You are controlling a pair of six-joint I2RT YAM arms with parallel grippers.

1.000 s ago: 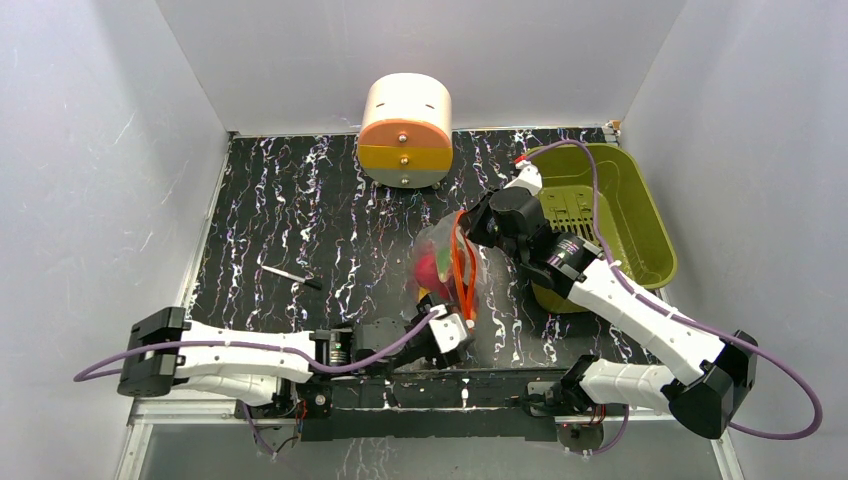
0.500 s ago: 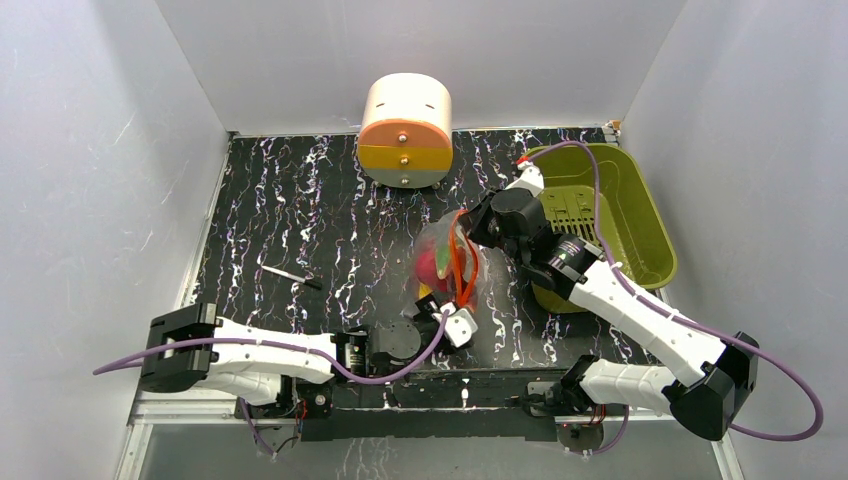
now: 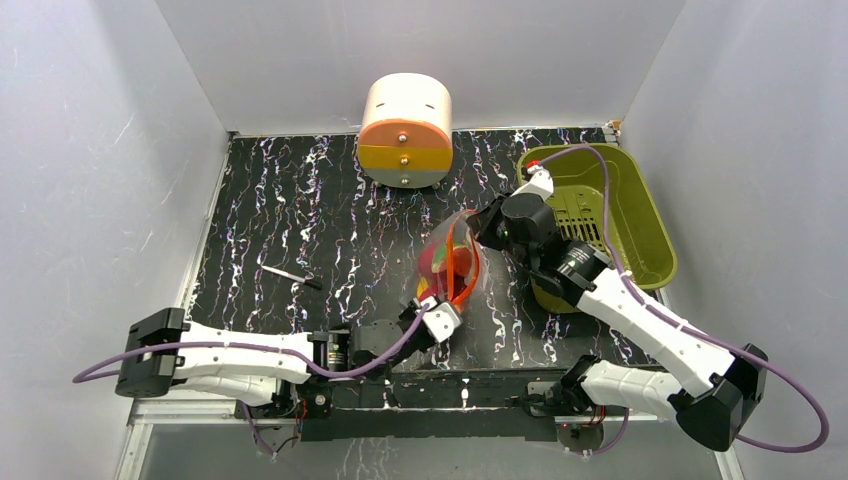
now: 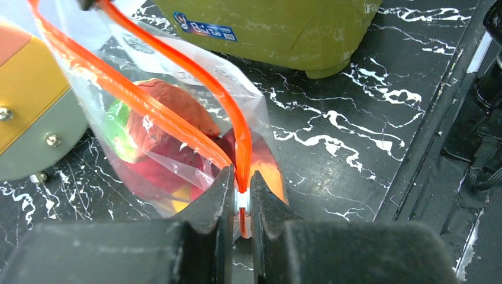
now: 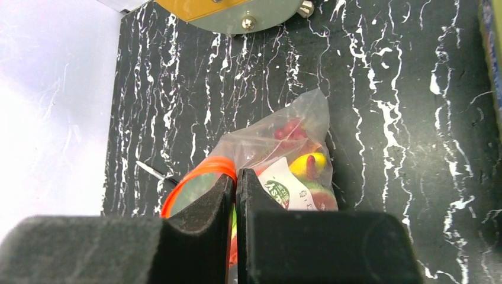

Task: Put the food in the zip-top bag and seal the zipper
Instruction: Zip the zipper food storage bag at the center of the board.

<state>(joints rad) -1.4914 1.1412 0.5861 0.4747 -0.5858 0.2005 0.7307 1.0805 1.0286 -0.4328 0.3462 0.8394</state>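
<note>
**While both grippers pinch the zipper, the bag of food sits beside the bin**

Though its mouth gapes in the middle, the zip-top bag (image 3: 450,262) is held at both ends. It sits right of table (image 3: 300,200) ctr, just beside the olive-green bin (image 3: 640,215) and in front of the round cream-and-orange drawer unit (image 3: 405,125).

L gripper (image 4: 241,198): fingers drawn narrow, clamped on the near end of the zipper (image 4: 127,97), w/ a small white piece squeezed btwn them where the two orange strips meet.

R gripper (image 5: 235,183): fingers pressed together at the far end of the bag's mouth, w/ the orange strip looping out just left of the tips. Top view shows it up against that end of the strip, so it grips the zipper there.

Btwn the two grips the strips bow apart into an open loop, so the zipper is not sealed along its length.

Food (image 4: 171,103) is inside the bag: reddish-brown and red pieces, some green, an orange bit near the L fingers, and a yellow piece seen from the R wrist. Can't tell single items apart through the crinkled plastic.

A thin white pen with a black end lies on the table's left part, well apart from the bag.
</note>
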